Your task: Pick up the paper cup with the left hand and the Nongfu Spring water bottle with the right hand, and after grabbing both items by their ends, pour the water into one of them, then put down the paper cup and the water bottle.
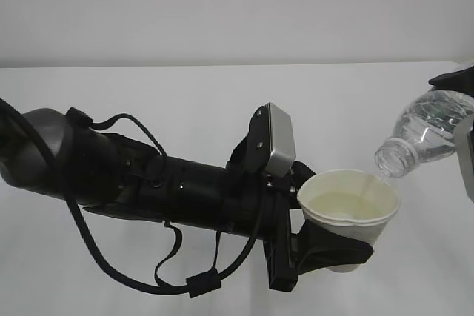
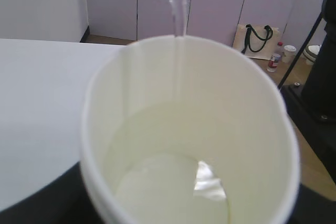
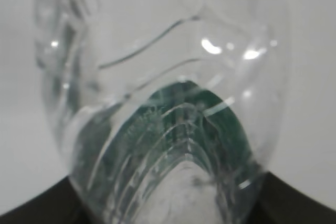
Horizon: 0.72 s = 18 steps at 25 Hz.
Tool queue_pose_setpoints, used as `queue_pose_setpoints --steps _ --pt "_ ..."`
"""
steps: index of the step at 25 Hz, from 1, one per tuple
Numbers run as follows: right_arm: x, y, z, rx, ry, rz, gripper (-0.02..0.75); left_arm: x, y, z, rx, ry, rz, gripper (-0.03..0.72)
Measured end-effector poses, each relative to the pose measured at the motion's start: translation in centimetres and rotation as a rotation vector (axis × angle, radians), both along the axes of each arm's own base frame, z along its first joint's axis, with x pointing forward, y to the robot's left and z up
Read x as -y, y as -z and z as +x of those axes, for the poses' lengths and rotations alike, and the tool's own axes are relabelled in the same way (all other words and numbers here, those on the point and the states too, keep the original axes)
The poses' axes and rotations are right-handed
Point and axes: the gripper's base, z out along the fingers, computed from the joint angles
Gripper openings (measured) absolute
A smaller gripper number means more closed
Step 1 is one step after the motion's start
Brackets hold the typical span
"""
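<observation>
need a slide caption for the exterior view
Left gripper holds the paper cup while the tilted bottle pours water into it.

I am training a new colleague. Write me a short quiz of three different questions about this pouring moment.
1. True or false: the Nongfu Spring water bottle stands upright on the table.
2. Which tool holds the paper cup?
A. the left tool
B. the right tool
C. neither
3. Fill in: a thin stream of water runs from the bottle's mouth into the ____.

Key:
1. False; it is tilted, mouth down, above the cup's rim.
2. A
3. cup; some water already lies in its bottom.
</observation>
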Motion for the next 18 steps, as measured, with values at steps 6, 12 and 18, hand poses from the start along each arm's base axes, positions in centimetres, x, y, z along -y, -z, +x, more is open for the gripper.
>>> queue_pose_setpoints --steps 6,12,18 --pt "0.00 0.00 0.00 0.000 -0.001 -0.001 0.407 0.00 0.00 0.00 0.000 0.000 0.000 0.471" --pt "0.00 0.00 0.00 0.000 -0.001 -0.001 0.407 0.00 0.00 0.00 0.000 0.000 0.000 0.471" --pt "0.00 0.00 0.00 0.000 -0.001 -0.001 0.406 0.00 0.00 0.00 0.000 0.000 0.000 0.471"
